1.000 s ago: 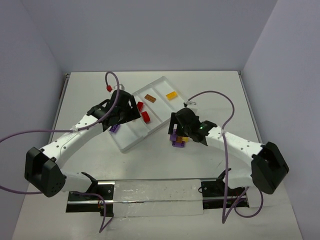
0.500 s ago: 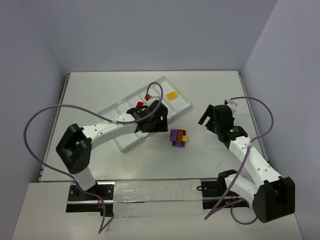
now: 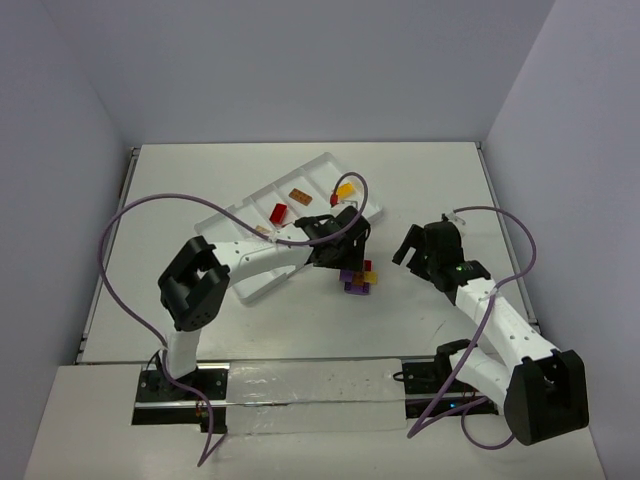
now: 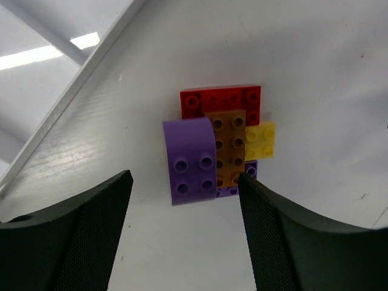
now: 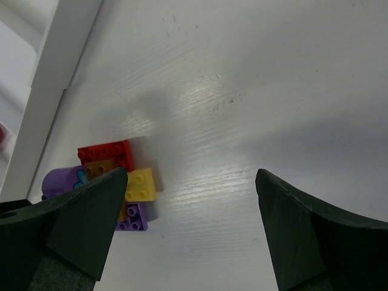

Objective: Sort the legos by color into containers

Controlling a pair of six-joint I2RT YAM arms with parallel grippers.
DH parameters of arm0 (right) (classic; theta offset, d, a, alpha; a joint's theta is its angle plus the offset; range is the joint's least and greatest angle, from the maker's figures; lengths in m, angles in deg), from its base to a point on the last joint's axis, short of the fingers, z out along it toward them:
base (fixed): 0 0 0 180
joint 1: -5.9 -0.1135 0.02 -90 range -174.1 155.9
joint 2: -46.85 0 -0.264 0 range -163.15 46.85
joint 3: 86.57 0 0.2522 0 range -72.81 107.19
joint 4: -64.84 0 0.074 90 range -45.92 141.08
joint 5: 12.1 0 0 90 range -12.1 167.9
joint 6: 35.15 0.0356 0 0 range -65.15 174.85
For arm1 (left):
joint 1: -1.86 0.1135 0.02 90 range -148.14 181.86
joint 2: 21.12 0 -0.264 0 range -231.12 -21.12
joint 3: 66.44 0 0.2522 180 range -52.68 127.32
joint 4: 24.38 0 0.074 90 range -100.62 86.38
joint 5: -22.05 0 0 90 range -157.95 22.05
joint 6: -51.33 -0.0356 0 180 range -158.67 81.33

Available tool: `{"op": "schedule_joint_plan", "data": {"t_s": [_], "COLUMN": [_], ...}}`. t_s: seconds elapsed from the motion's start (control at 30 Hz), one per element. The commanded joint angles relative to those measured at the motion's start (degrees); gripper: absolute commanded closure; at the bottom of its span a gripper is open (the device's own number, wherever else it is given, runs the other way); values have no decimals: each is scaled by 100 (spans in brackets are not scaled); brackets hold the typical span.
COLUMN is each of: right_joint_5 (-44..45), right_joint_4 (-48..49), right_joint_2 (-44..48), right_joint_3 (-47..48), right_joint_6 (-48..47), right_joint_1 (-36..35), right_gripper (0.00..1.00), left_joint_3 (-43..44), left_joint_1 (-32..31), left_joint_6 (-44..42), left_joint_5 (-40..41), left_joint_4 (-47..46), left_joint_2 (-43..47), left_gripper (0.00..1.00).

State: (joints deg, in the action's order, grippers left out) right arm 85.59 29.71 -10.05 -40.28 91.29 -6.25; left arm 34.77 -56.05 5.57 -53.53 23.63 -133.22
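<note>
Black end effector [image 4: 183, 182] now above legos [image 4: 230, 139]

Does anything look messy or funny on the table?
Yes. A clump of bricks sits on the table beside the white tray, with red, brown-orange, yellow and purple pieces all stacked together instead of sorted. The tray itself lies slanted to the table's edges. Nothing looks broken or spilled.

Stacked legos [image 4: 221, 145] just beside white tray [image 3: 318, 172].

Arms: we see left arm [image 3: 252, 253], right arm [image 3: 500, 316] in white links, black joints.
Cables [image 3: 488, 209]: purple.
Fingers [image 4: 79, 236]: black, textured.
</note>
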Motion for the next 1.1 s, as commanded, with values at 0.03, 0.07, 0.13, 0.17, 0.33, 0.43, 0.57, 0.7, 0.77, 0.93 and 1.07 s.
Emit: {"op": "schedule_joint_plan", "data": {"t_s": [0.03,0.07,0.13,0.17,0.33,0.43,0.57,0.7,0.77,0.93,1.07], "right_joint_5": [-46,-76,-145,-188,-372,-590,-1319,-1586,-1869,-2316,-2508], "right_joint_4": [107,107,115,138,273,406,664,938,1091,1267,1390], "right_joint_2": [156,161,157,142,82,76,-168,-343,-468,-823,-919], "right_joint_3": [47,38,-4,-38,-229,-301,-309,-399,-449,-493,-538], "right_joint_6": [-87,-106,-141,-146,-76,-43,62,99,65,-93,-125], "right_joint_1": [45,45,45,45,45,45,6,-104,-113,-157,-162], "right_gripper": [6,7,6,7,7,7,7,8,9,7,5], "left_joint_3": [697,704,651,642,651,694,635,579,528,413,198], "left_joint_1": [-168,-205,-221,-224,-230,-230,-217,-203,-192,-106,74], "left_joint_6": [-158,-146,-96,-86,-91,-130,-200,-170,-155,-91,-171], "left_joint_5": [270,281,273,258,246,283,84,-3,-94,-336,-832], "left_joint_4": [261,258,189,159,151,219,176,167,102,-51,-338], "left_joint_2": [-481,-551,-559,-557,-586,-600,-522,-470,-431,-261,-72], "left_gripper": [28,31,37,39,51,70,93,100,100,100,100]}}
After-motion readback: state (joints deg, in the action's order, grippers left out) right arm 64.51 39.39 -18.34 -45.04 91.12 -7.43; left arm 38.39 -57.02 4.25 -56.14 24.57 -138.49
